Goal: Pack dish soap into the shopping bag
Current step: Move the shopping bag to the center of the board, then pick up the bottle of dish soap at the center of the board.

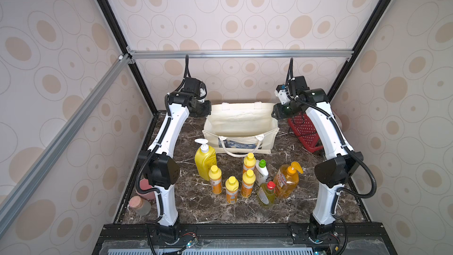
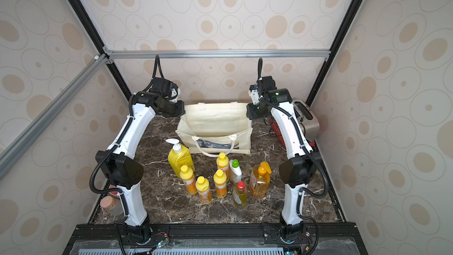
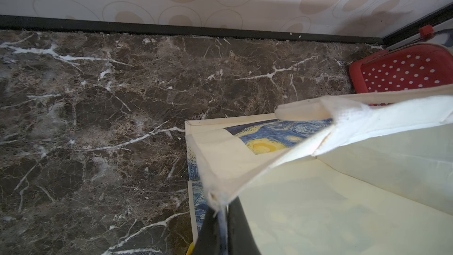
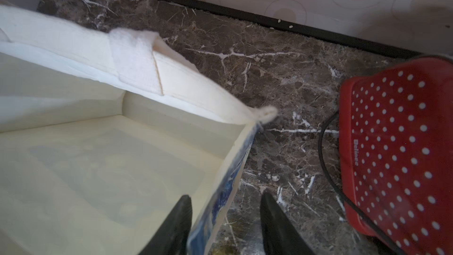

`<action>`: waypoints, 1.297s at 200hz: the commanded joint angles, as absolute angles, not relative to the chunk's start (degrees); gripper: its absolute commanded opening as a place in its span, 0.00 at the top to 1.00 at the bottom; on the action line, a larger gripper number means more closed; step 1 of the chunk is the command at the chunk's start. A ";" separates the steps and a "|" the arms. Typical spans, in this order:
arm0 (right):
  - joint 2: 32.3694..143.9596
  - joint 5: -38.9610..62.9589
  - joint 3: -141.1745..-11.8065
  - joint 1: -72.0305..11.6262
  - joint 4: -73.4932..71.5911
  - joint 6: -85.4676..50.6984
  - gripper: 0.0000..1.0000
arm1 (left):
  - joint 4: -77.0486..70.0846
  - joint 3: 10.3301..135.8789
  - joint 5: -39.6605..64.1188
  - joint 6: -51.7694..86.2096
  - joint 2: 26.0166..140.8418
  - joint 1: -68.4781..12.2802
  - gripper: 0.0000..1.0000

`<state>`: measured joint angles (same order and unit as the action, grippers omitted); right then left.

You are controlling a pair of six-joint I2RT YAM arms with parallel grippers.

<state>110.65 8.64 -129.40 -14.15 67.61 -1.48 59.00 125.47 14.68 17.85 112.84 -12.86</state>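
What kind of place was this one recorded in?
Probably a lab robot cell staged as a kitchen counter, not a real home: wallpapered panels hang in an aluminium frame around a marble-look tabletop, and the left arm and right arm stand on a black front rail.

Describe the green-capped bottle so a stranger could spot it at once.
Start at the cream tote toward the back of the marble table; the bottles stand in front of it. Look beside the amber pump bottle. It is the only white bottle, with the only green cap.
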 commanded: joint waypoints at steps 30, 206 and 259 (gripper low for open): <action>85.38 5.40 -107.44 -15.73 64.46 -4.90 0.35 | 58.27 124.85 16.56 20.02 112.69 -12.92 1.00; 53.61 -4.91 -72.91 -32.92 77.15 -17.20 0.20 | 56.60 119.84 17.74 20.06 110.31 -12.94 1.00; 54.52 -13.94 -67.74 -39.88 67.17 -20.78 0.30 | 56.32 117.95 16.90 19.62 109.34 -12.93 1.00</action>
